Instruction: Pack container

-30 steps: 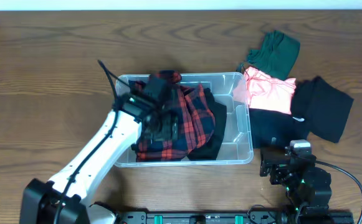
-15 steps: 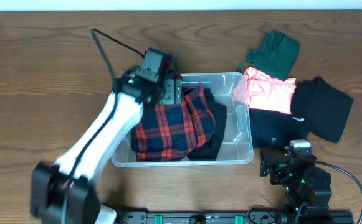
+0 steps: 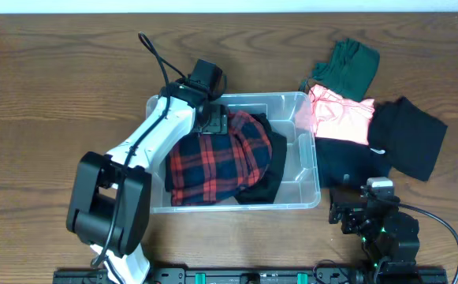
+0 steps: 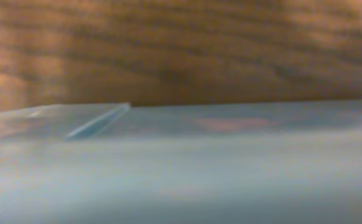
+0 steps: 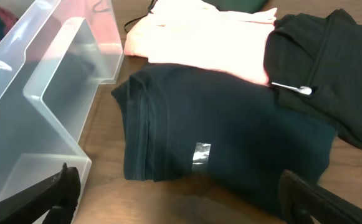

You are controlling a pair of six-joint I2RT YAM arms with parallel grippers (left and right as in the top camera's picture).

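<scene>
The clear container (image 3: 310, 155) stands mid-table. A red plaid garment (image 3: 217, 162) lies in it over a black one (image 3: 274, 172). My left gripper (image 3: 214, 120) hangs over the bin's back left corner, above the plaid's edge, and it looks open with nothing in it. The left wrist view is a blur of clear plastic (image 4: 181, 168) and wood, with no fingers showing. My right gripper (image 3: 360, 207) (image 5: 184, 205) rests open at the bin's front right corner (image 5: 37, 93), with a folded dark garment (image 5: 230, 137) just ahead of it.
Right of the bin lie a green garment (image 3: 347, 67), a pink one (image 3: 339, 114) (image 5: 199, 37), a black one (image 3: 408, 136) (image 5: 330, 68) and the folded dark one (image 3: 345, 162). Bare wooden table (image 3: 55, 118) spreads to the left.
My left arm has moved away from the plaid garment in the middle of the bin and swung to the back left corner. The plaid lies flatter. The right arm has not moved.
</scene>
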